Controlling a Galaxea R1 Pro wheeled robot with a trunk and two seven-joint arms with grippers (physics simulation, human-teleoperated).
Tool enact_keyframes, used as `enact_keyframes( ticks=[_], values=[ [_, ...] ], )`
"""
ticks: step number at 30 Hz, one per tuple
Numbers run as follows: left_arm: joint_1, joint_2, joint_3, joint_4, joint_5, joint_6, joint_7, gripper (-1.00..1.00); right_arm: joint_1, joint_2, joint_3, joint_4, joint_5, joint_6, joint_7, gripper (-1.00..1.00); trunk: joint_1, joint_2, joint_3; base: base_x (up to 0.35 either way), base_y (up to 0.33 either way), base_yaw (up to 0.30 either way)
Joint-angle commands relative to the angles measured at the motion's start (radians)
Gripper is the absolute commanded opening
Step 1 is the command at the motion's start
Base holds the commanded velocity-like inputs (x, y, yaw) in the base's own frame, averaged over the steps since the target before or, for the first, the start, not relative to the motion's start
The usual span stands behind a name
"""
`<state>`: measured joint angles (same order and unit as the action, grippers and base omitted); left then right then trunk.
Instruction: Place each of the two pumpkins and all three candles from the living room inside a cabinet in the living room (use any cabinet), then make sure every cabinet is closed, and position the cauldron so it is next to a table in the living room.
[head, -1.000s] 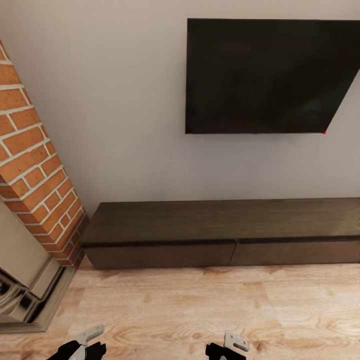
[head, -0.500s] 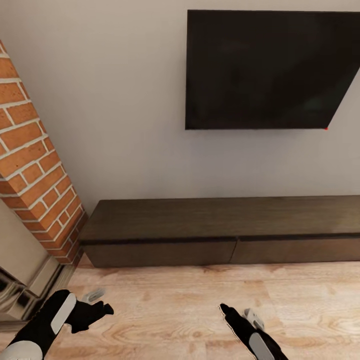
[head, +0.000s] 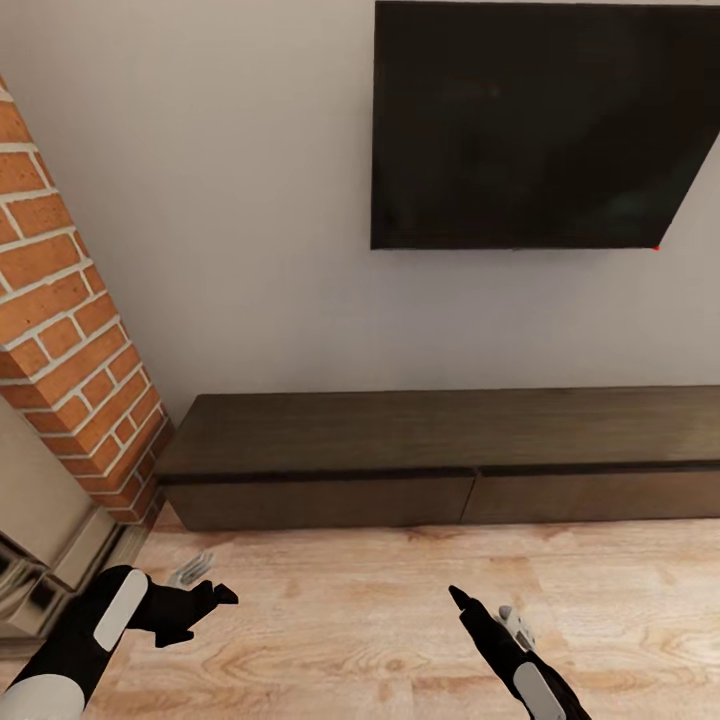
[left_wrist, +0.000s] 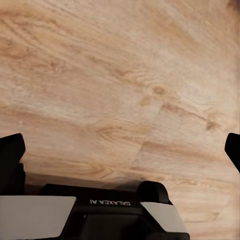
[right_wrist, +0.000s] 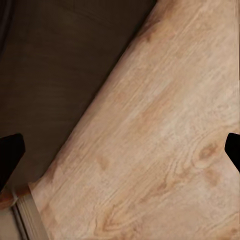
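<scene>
Dark-brown long wooden cabinet (head: 440, 455) sits closed, handle-less; both empty grippers, left gripper (head: 205, 592) and right gripper (head: 462, 600), spread wide, may slip prying its drawers.

One cabinet (head: 440, 455), two drawer fronts (head: 320, 500).

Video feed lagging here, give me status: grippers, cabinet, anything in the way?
Left gripper open, empty, over floor. Right gripper open, empty. Cabinet ahead, drawer fronts shut, top bare. Nothing between.
</scene>
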<state>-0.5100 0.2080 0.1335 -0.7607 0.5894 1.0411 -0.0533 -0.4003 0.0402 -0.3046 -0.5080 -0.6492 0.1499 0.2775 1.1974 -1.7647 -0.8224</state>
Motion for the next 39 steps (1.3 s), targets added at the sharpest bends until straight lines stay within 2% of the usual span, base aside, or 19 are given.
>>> enact_keyframes(
  ticks=[1,4,7,10,13,15,18,20,23,25,28,30,31,33,34,36,39],
  values=[
    [0.0,0.0,0.001,0.0,0.004,0.0,0.0,1.0,0.0,0.001,-0.015,0.0,-0.007,0.0,0.001,1.0,0.004,-0.007,-0.003,0.0,0.0,0.0],
    [0.0,0.001,0.001,0.0,0.008,0.001,0.0,1.0,-0.001,0.005,-0.042,0.0,-0.015,-0.005,0.0,1.0,0.015,-0.028,-0.013,0.0,0.0,0.0],
    [-0.001,0.0,0.001,0.0,0.019,0.002,0.0,1.0,-0.004,0.011,-0.052,-0.002,-0.019,-0.025,0.0,1.0,0.027,-0.049,-0.022,0.0,0.0,0.0],
    [-0.001,0.001,0.001,0.0,0.061,0.002,0.0,1.0,-0.007,0.031,-0.054,-0.009,-0.021,-0.045,0.001,1.0,0.038,-0.07,-0.031,0.0,0.0,0.0],
    [-0.001,0.005,-0.001,0.0,0.118,0.002,0.0,1.0,-0.009,0.062,-0.055,-0.012,-0.025,-0.061,0.001,1.0,0.05,-0.091,-0.041,0.0,0.0,0.0],
    [-0.001,0.006,-0.001,0.0,0.134,0.002,0.0,1.0,-0.011,0.068,-0.056,-0.012,-0.048,-0.067,0.002,1.0,0.058,-0.105,-0.047,0.0,0.0,0.0],
    [-0.001,0.006,0.0,0.0,0.148,0.003,0.0,1.0,-0.013,0.069,-0.056,-0.006,-0.149,-0.074,0.005,1.0,0.069,-0.126,-0.056,0.0,0.0,0.0],
    [-0.001,0.007,0.0,0.0,0.151,0.003,0.0,1.0,-0.014,0.066,-0.055,-0.005,-0.195,-0.075,0.012,1.0,0.077,-0.14,-0.063,0.0,0.0,0.0],
    [-0.001,0.007,0.0,0.0,0.157,0.004,-0.001,1.0,-0.014,0.063,-0.053,-0.008,-0.23,-0.074,0.066,1.0,0.088,-0.161,-0.072,0.0,0.0,0.0],
    [-0.001,0.007,0.0,0.0,0.169,0.005,-0.001,1.0,-0.014,0.064,-0.053,-0.014,-0.234,-0.076,0.11,1.0,0.096,-0.175,-0.078,0.0,0.0,0.0],
    [-0.001,0.012,-0.001,-0.002,0.215,0.006,-0.003,1.0,-0.014,0.064,-0.053,-0.026,-0.237,-0.077,0.14,1.0,0.107,-0.196,-0.088,0.0,0.0,0.0],
    [-0.001,0.036,-0.014,-0.003,0.272,0.006,-0.03,1.0,-0.014,0.063,-0.065,-0.026,-0.255,-0.073,0.15,1.0,0.115,-0.21,-0.094,0.0,0.0,0.0],
    [-0.001,0.041,-0.019,-0.003,0.283,0.006,-0.041,1.0,-0.014,0.063,-0.072,-0.025,-0.265,-0.071,0.152,1.0,0.119,-0.217,-0.097,0.0,0.0,0.0],
    [-0.001,0.071,-0.034,-0.004,0.312,0.006,-0.109,1.0,-0.014,0.062,-0.106,-0.024,-0.326,-0.064,0.164,1.0,0.127,-0.231,-0.103,0.0,0.0,0.0],
    [-0.001,0.078,-0.036,-0.004,0.315,0.006,-0.126,1.0,-0.014,0.061,-0.109,-0.023,-0.336,-0.064,0.167,1.0,0.13,-0.238,-0.107,0.0,0.0,0.0],
    [-0.001,0.094,-0.04,-0.003,0.319,0.006,-0.198,1.0,-0.013,0.061,-0.116,-0.023,-0.36,-0.062,0.186,1.0,0.138,-0.252,-0.113,0.0,0.0,0.0],
    [-0.001,0.1,-0.043,-0.003,0.319,0.006,-0.253,1.0,-0.013,0.061,-0.118,-0.023,-0.37,-0.061,0.229,1.0,0.15,-0.273,-0.122,0.0,0.0,0.0]
  ],
)
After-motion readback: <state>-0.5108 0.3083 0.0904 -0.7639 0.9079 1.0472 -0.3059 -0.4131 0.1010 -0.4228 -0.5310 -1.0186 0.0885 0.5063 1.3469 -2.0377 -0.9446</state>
